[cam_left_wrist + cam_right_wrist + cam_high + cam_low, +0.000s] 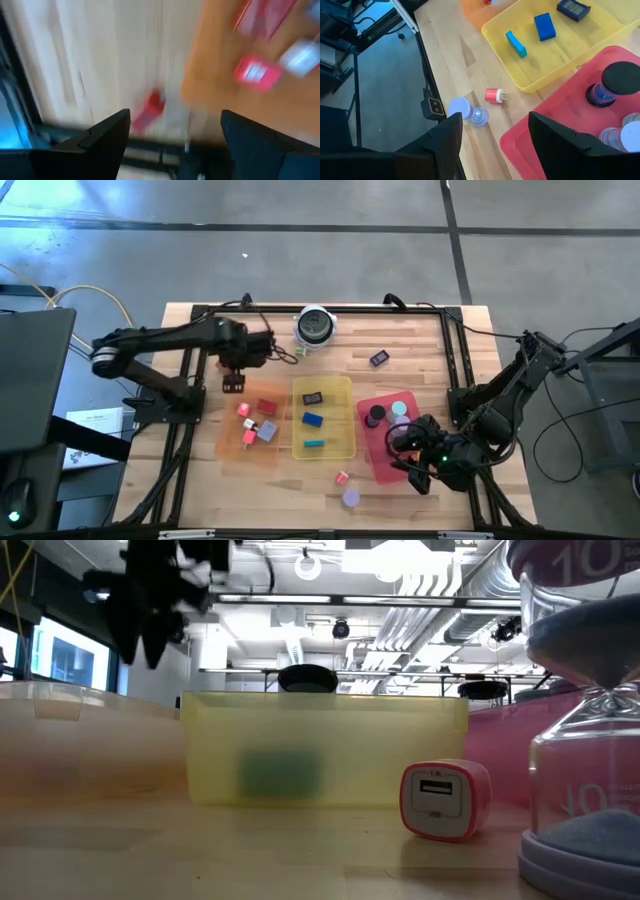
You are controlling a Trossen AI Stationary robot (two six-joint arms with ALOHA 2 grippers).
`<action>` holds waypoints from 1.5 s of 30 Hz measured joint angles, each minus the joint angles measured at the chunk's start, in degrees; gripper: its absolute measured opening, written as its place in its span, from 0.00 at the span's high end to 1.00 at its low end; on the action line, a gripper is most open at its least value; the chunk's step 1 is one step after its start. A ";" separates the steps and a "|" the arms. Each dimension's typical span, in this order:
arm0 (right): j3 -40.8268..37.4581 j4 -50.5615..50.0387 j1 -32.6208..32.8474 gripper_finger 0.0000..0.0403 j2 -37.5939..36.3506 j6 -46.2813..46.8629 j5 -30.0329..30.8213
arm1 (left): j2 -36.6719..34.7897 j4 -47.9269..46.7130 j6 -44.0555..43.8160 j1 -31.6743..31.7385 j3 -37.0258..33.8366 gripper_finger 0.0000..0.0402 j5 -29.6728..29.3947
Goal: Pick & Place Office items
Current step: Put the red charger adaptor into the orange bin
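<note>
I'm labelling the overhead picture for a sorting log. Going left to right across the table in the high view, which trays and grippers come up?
left gripper → orange tray → yellow tray → red tray → right gripper, at the red tray's right side.

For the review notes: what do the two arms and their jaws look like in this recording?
Both arms are dark, nearly black, built of jointed segments. The left arm has a pale grey band near its base end. The right arm shows a small green light beside the right gripper. The left gripper has broad, flat, matte black jaws with angled edges.
</note>
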 joint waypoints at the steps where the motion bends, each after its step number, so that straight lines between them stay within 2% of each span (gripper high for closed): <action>1: 0.00 -0.10 -0.20 0.46 -0.02 0.00 -0.06 | 1.49 -1.91 0.35 1.47 0.00 0.25 0.06; 5: 0.00 -0.84 -0.54 0.46 -0.58 0.04 0.11 | 8.34 -9.62 3.43 6.75 -0.01 0.25 -0.26; 13: 0.00 -4.09 -0.52 0.46 -0.90 3.25 2.56 | 15.67 -8.10 14.22 12.82 -0.02 0.25 -1.19; 18: 0.00 -5.28 -0.49 0.46 -0.90 4.42 2.69 | 16.83 -7.36 16.23 15.74 -0.02 0.25 0.03; 27: 0.00 -7.43 -0.36 0.46 -0.90 5.92 2.97 | 16.87 -7.75 12.62 22.44 -0.19 0.25 -0.13; 34: 0.00 -7.85 -0.37 0.46 -0.90 5.93 3.00 | 16.90 -4.52 7.00 24.87 -6.08 0.25 2.41; 39: 0.00 -7.84 -0.36 0.46 -0.90 5.97 3.00 | 16.90 -2.08 9.08 25.30 -10.17 0.25 2.15; 45: 0.00 -7.85 -0.40 0.46 -1.34 5.95 4.91 | 16.87 2.34 9.36 25.28 -10.60 0.25 1.53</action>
